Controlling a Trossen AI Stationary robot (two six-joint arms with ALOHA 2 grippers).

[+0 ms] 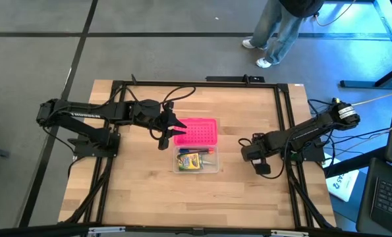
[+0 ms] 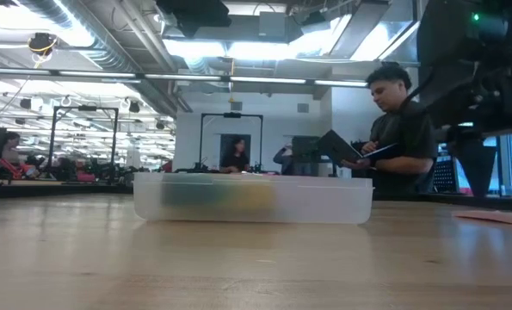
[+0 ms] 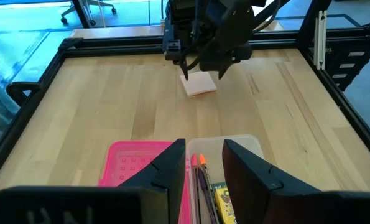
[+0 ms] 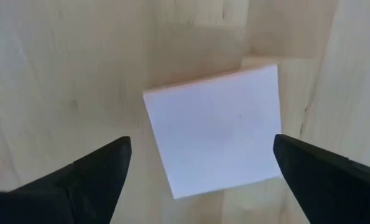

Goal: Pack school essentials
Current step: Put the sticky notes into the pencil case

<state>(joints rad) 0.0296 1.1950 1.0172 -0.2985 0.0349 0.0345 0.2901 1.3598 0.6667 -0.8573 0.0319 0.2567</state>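
Observation:
A clear plastic box [image 1: 197, 160] stands mid-table and holds the yellow-green crayon box [image 1: 191, 161] and several pencils [image 3: 201, 180]. I cannot make out the scissors or the eraser. The bright pink dotted lid [image 1: 199, 131] lies flat just beyond the box. The pale pink square pad [image 4: 219, 130] lies flat on the table to the right of the box. My right gripper [image 4: 202, 146] is open above the pad, one finger on either side of it, touching nothing. My left gripper [image 3: 204, 165] is open and empty above the lid's left edge and the box.
A black frame [image 1: 284, 112] runs around the wooden tabletop. Bare wood lies near the front edge [image 1: 196, 204] and at the far left. A person [image 2: 402, 129] stands beyond the table, and another person's legs [image 1: 275, 33] show past its far edge.

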